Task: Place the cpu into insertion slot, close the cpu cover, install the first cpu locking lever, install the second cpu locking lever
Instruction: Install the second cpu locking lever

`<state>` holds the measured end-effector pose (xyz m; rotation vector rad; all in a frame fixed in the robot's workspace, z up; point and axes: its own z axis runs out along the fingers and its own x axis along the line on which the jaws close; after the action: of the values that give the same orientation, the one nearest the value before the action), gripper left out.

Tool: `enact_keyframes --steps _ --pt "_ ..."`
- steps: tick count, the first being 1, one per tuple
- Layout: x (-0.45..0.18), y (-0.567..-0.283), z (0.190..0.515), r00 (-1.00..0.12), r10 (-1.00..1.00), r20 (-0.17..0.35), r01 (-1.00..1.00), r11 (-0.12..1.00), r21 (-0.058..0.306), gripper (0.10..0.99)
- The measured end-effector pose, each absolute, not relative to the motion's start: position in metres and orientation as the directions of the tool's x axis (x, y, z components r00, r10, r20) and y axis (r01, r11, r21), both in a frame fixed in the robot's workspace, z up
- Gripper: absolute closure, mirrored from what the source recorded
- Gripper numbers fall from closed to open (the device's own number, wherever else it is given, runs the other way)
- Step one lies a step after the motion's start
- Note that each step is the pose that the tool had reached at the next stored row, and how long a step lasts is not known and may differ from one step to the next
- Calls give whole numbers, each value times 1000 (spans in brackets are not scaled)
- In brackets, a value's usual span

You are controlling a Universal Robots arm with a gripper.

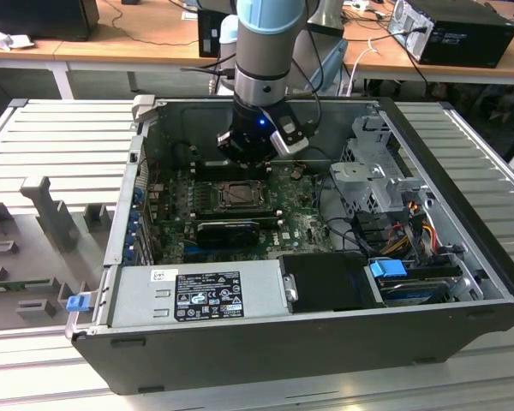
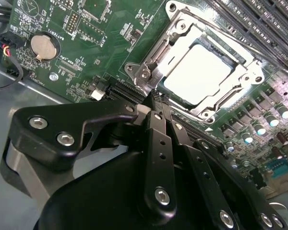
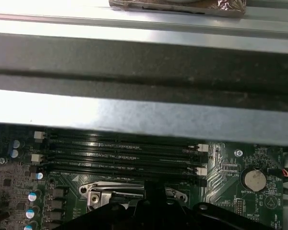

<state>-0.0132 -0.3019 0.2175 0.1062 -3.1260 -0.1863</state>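
cpu [image 2: 198, 75] seated in insertion slot [image 2: 233, 56], cpu cover [image 2: 178, 32] down over it; gripper [image 2: 156, 98] clenched, empty, tips at the cover's edge

Glossy pale metal cpu [image 2: 198, 76], shiny silvery metal cpu cover [image 2: 209, 103], matt black gripper [image 2: 156, 98]

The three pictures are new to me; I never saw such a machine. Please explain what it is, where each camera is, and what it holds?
A robot arm reaches down into an open computer case, seen from outside in the exterior view. The two wrist views come from cameras riding on the arm. Its gripper is shut, fingertips together, holding nothing visible, right at the edge of the cpu cover. The cpu already lies in the insertion slot with the cover closed over it. Around it are the green motherboard, long black memory slots and a round coin battery.
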Motion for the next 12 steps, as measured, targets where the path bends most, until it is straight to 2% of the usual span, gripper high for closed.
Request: enact_keyframes --steps 12 --pt "-13 -306 219 -998 -68 4 -67 991 119 980"
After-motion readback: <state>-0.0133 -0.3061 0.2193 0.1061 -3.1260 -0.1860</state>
